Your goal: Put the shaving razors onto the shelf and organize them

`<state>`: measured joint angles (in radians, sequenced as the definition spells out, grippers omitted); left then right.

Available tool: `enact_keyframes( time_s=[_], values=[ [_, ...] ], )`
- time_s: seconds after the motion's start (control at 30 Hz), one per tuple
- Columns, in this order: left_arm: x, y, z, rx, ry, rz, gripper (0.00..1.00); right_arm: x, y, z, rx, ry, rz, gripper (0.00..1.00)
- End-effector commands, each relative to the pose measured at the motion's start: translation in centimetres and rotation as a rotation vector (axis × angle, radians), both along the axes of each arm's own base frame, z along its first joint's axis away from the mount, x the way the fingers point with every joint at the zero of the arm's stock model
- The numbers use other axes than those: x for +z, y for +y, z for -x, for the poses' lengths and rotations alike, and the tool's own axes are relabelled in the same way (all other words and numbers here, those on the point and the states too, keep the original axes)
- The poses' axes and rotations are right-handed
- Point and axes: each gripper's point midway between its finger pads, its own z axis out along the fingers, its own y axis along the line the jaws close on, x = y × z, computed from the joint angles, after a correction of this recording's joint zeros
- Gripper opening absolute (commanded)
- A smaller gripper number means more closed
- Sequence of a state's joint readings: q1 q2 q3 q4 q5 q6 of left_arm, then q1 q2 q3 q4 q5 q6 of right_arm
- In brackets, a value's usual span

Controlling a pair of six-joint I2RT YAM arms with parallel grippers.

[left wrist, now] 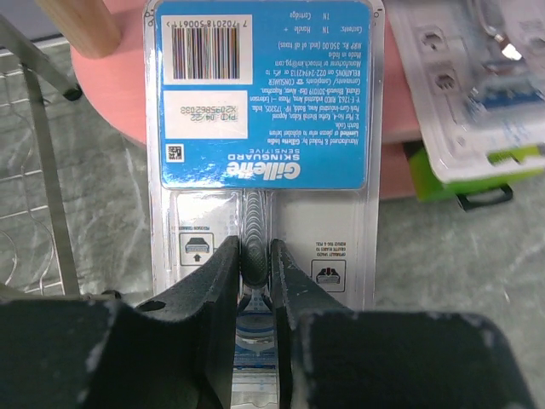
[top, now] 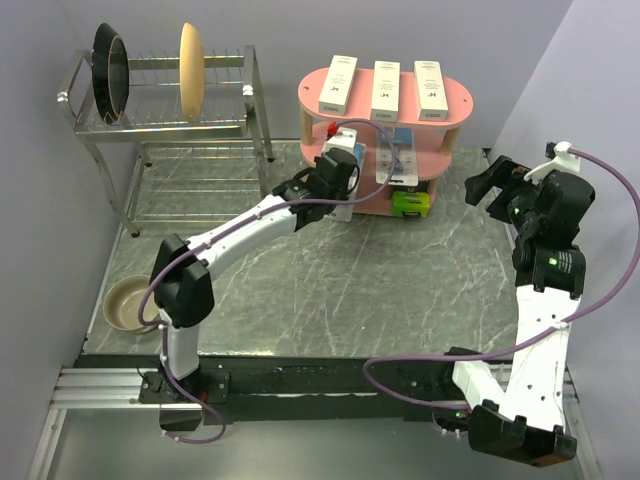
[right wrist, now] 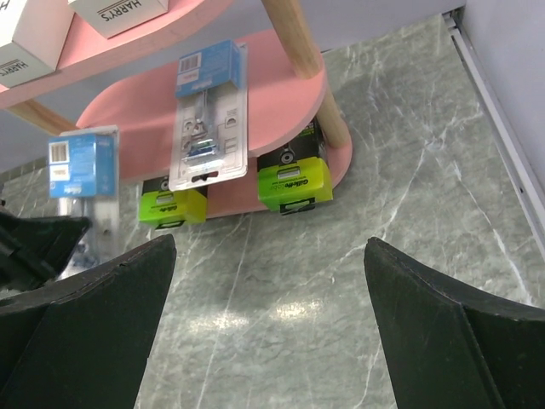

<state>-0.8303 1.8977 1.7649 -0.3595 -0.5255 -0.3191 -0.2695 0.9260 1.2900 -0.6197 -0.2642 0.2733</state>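
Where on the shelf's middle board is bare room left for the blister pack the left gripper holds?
Bare pink shows on the middle board left of the laid blister pack, beside the held pack in the left gripper, and a strip right of it up to the wooden post. The top board is crowded: three white boxes.

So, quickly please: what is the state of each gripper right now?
Left gripper: closed on a blue-card blister pack.
Right gripper: open, holding nothing.
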Motion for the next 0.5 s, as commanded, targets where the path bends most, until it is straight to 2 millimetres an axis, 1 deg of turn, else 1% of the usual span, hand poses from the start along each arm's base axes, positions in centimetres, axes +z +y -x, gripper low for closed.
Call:
enact_keyframes(
  time_s=[0.0,0.03,0.1,0.13,0.17,0.23,0.27,0.33,0.37,0.4,0.47],
  values=[
    [3.8,-0.2,-2.6,0.079,-0.127,0.059,0.01,2.5,0.0,-0.3,0.005,-0.081,0.005,0.98],
    [4.1,-0.4,-2.8,0.078,-0.139,0.061,0.01,2.6,0.0,-0.3,0.006,-0.082,0.005,0.98],
    [3.7,-0.7,-3.6,0.083,-0.152,0.042,0.01,2.7,0.0,-0.3,0.007,-0.082,0.007,0.98],
    [4.2,-0.8,-3.9,0.085,-0.163,0.047,0.01,2.8,0.0,-0.3,0.007,-0.084,0.009,0.98],
    [3.6,-1.0,-4.4,0.083,-0.164,0.032,0.01,2.7,0.0,-0.4,0.006,-0.081,0.008,0.98],
    [3.9,-1.1,-5.0,0.085,-0.175,0.037,0.01,2.6,-0.1,-0.4,0.002,-0.079,0.005,0.98],
    [3.5,-1.2,-5.4,0.085,-0.172,0.03,0.01,2.5,-0.1,-0.4,0.003,-0.076,0.003,0.98],
    [3.8,-1.1,-6.1,0.09,-0.184,0.037,0.01,2.5,-0.1,-0.4,0.003,-0.078,0.002,0.98],
    [3.5,-1.0,-6.5,0.093,-0.185,0.026,0.01,2.4,0.0,-0.4,0.002,-0.073,-0.001,0.98],
    [3.9,-1.0,-6.7,0.098,-0.197,0.032,0.01,2.3,0.0,-0.3,0.003,-0.073,0.002,0.98],
    [3.6,-1.0,-7.1,0.102,-0.202,0.021,0.02,2.3,-0.1,-0.3,-0.002,-0.073,0.001,0.98]
  ],
)
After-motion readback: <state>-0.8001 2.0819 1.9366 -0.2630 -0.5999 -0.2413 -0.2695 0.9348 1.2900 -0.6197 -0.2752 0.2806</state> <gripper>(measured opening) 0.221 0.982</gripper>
